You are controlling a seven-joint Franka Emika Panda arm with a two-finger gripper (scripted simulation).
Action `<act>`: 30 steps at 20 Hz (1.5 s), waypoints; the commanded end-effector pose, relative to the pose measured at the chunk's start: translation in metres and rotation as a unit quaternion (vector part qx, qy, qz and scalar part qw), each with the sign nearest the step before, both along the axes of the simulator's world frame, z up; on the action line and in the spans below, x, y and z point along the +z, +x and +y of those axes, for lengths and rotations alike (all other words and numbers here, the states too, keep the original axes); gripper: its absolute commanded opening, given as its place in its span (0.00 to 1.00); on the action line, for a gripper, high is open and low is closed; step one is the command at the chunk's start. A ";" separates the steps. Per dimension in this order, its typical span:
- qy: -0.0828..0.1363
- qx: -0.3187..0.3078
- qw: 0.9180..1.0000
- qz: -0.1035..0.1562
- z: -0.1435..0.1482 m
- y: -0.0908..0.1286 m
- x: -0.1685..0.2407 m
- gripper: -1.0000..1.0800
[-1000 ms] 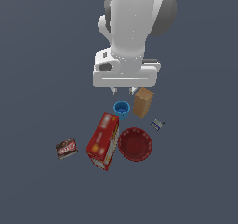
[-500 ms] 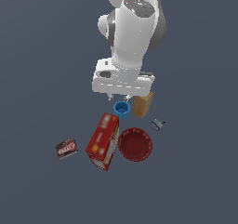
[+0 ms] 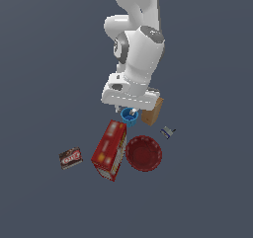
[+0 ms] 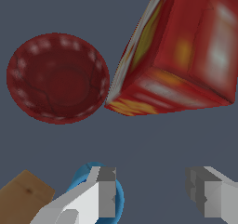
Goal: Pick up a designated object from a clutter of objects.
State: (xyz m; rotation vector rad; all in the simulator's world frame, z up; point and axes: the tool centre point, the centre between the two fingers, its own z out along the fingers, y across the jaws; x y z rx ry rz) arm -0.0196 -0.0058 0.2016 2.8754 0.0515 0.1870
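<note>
One small blue cup (image 3: 129,116) sits near the middle of the grey surface (image 3: 44,59), slightly toward its far edge, with the tan box (image 3: 152,112) just beside it on the exterior view's right. Nearer the front edge lie the long red carton (image 3: 110,149) and dark red bowl (image 3: 144,153) (the two look to touch in the wrist view); a dark packet (image 3: 70,157) and tiny blue-white item (image 3: 168,131) lie apart. The gripper (image 4: 151,191) hangs spread wide, holding nothing, one finger (image 4: 104,190) over the cup's bright, rimmed, round body.
</note>
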 end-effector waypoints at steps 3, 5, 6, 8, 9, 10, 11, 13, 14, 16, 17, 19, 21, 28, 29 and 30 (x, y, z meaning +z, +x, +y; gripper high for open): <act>-0.006 0.013 1.000 -0.021 0.007 -0.011 -0.024 0.62; -0.005 0.021 0.999 -0.029 0.011 -0.017 -0.034 0.62; -0.004 0.024 0.999 -0.033 0.014 -0.021 -0.040 0.62; 0.000 0.032 0.999 -0.040 0.020 -0.028 -0.050 0.62; 0.003 0.037 0.998 -0.043 0.023 -0.033 -0.055 0.62; 0.007 0.041 0.998 -0.045 0.026 -0.037 -0.060 0.62; 0.011 0.045 0.998 -0.048 0.030 -0.042 -0.065 0.62; 0.019 0.053 0.997 -0.051 0.037 -0.051 -0.073 0.62; 0.024 0.056 0.997 -0.052 0.040 -0.056 -0.077 0.62; 0.032 0.062 0.996 -0.053 0.046 -0.064 -0.083 0.62; 0.037 0.065 0.996 -0.054 0.049 -0.068 -0.086 0.62; 0.045 0.070 0.995 -0.054 0.054 -0.076 -0.091 0.62; 0.052 0.073 0.994 -0.054 0.058 -0.082 -0.095 0.62; 0.065 0.080 0.993 -0.053 0.066 -0.094 -0.102 0.62; 0.065 0.080 0.993 -0.053 0.066 -0.094 -0.102 0.62; 0.069 0.069 0.990 -0.101 0.064 -0.040 -0.066 0.62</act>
